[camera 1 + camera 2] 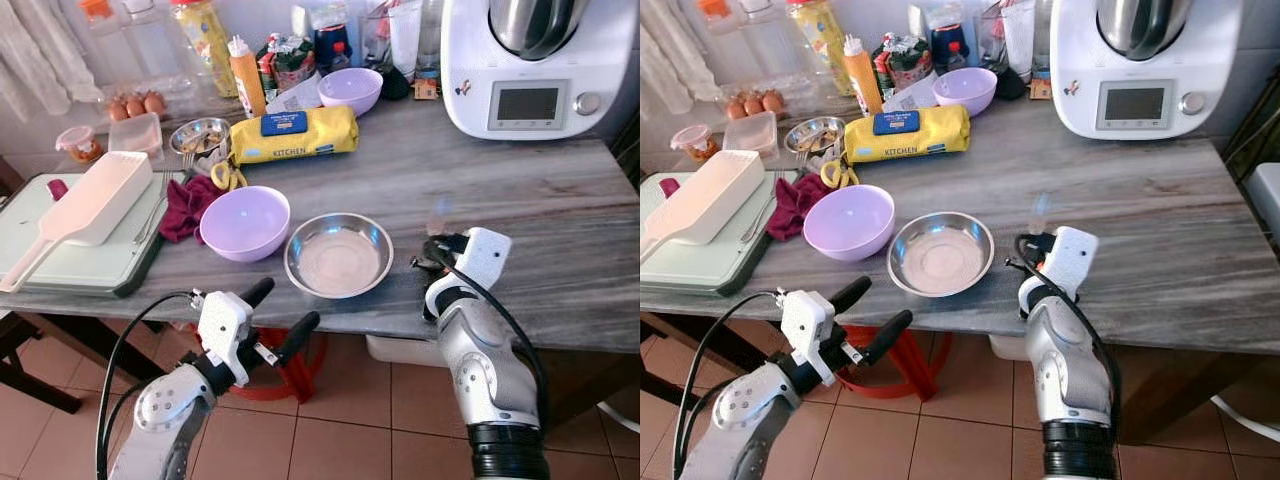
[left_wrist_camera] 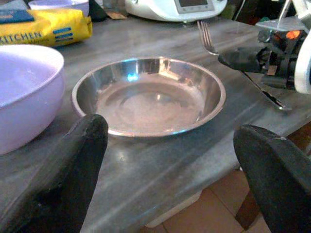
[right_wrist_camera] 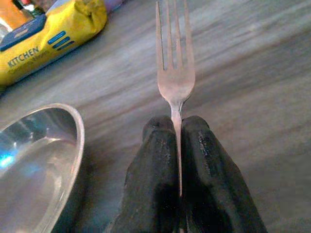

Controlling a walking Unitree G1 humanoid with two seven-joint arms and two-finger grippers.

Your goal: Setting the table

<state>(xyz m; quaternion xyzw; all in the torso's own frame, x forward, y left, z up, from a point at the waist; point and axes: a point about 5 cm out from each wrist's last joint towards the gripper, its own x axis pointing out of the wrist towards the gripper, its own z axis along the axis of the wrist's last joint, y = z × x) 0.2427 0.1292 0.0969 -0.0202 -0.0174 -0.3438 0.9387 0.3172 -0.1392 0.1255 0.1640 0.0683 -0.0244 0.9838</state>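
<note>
**Fork held beside the steel bowl**

My right gripper (image 3: 177,141) had its two black fingers pressed together on the neck of a fork (image 3: 175,63), tines pointing away from me over the grey wooden table (image 1: 520,200). The fork sat just to the right of the empty steel bowl (image 1: 338,254), near the table's front edge; from my head I could barely make out its tines (image 1: 1039,212) as a faint blur above my wrist. I could not tell whether the fork touched the tabletop.

My left gripper (image 1: 279,314) was held just above table height at the front edge, in front of the steel bowl, its fingers (image 2: 58,179) spread wide and holding nothing.

To the left of the steel bowl stood a lilac bowl (image 1: 245,222), close beside it, with a crumpled dark red cloth (image 1: 187,206) at its far left side. A green tray (image 1: 80,265) at the table's left end carried a white scoop (image 1: 85,205). Farther back lay a yellow pack marked KITCHEN (image 1: 293,134), a second lilac bowl (image 1: 350,90) behind it, and a white kitchen machine (image 1: 530,70) at the back right.
</note>
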